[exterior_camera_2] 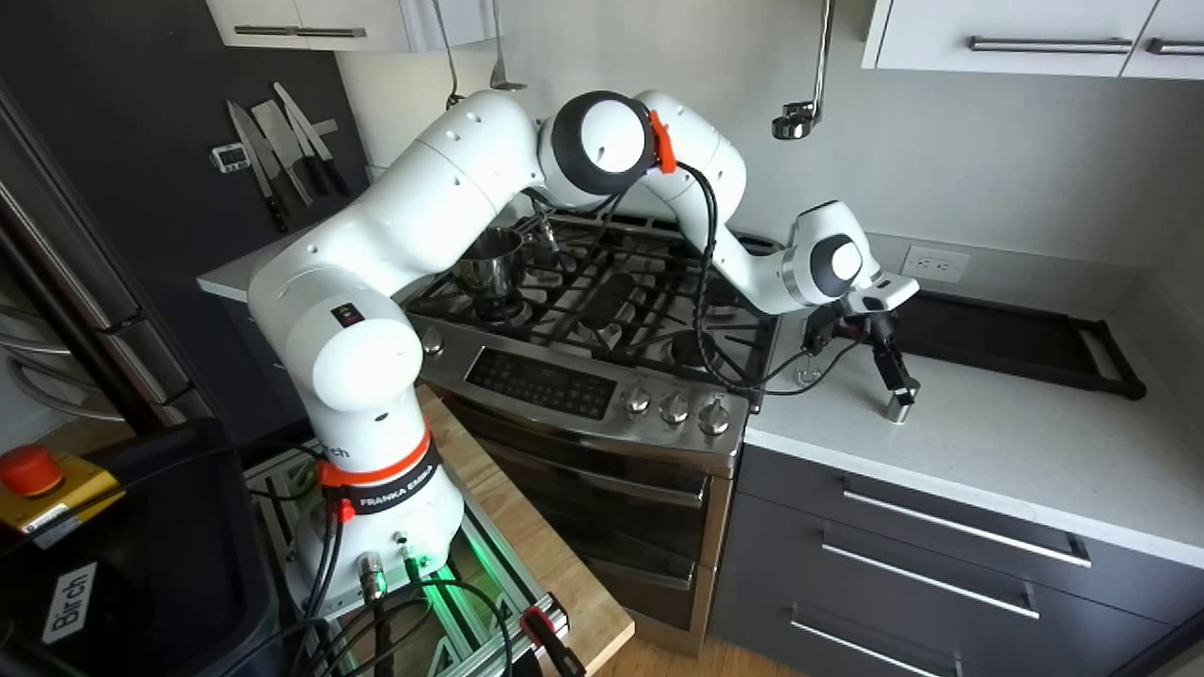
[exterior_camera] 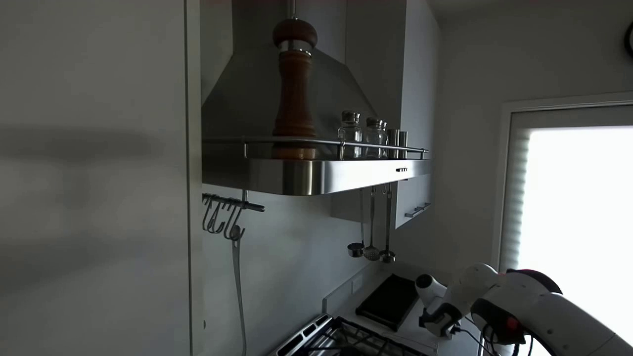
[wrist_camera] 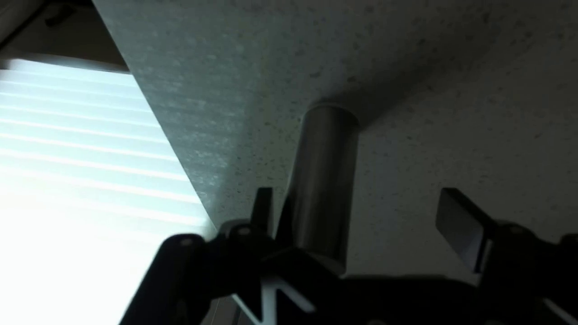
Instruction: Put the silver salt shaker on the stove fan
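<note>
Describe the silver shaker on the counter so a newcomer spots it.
In an exterior view, find the steel stove, then the pale countertop to its right. There, between the open jaws of the tool, stands the silver shaker. Unlike the flat black tray nearby, it is a small, upright, shiny cylinder.

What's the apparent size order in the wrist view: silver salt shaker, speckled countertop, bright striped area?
1. Speckled countertop
2. Bright striped area
3. Silver salt shaker
Ranked by visible part; first two are cropped.

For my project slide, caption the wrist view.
Black two-fingered gripper, open, straddling an upright silver metal cylindrical shaker on a speckled pale countertop.
</note>
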You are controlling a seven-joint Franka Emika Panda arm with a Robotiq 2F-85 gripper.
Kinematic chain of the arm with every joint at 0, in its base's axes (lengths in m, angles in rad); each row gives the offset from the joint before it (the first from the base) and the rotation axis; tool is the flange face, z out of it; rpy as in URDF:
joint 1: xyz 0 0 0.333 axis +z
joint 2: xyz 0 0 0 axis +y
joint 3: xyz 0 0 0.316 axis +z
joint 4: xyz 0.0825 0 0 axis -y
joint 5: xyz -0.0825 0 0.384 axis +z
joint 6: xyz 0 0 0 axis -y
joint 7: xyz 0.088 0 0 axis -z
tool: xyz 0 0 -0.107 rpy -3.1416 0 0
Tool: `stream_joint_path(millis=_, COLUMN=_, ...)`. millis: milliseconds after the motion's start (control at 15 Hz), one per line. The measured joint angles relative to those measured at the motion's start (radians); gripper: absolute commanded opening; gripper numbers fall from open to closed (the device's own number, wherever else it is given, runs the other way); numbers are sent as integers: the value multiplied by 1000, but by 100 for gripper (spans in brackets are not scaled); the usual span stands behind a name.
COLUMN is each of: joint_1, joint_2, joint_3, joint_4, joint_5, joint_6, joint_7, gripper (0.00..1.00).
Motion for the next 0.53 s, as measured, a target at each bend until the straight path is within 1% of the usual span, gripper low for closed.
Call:
stream_joint_path(millis=133, joint_1=0, joint_2=0, joint_3=-3, joint_4=-8, joint_5=0, joint_6=16, joint_7=5, gripper=45)
stream_joint_path(millis=400, joint_1=2, joint_2=0, joint_3=-14, joint_4=-21, joint_5=0, joint_6=42, joint_7=6, gripper=15)
stream_joint_path(millis=467, joint_1=4, joint_2=0, joint_3=-18, joint_4=-24, joint_5=0, joint_6=48, joint_7=6, gripper=11)
stream_joint_path(millis=533, joint_1=5, joint_2=0, joint_3=-22, joint_4=-26, joint_5=0, joint_6=53, joint_7=6, gripper=11)
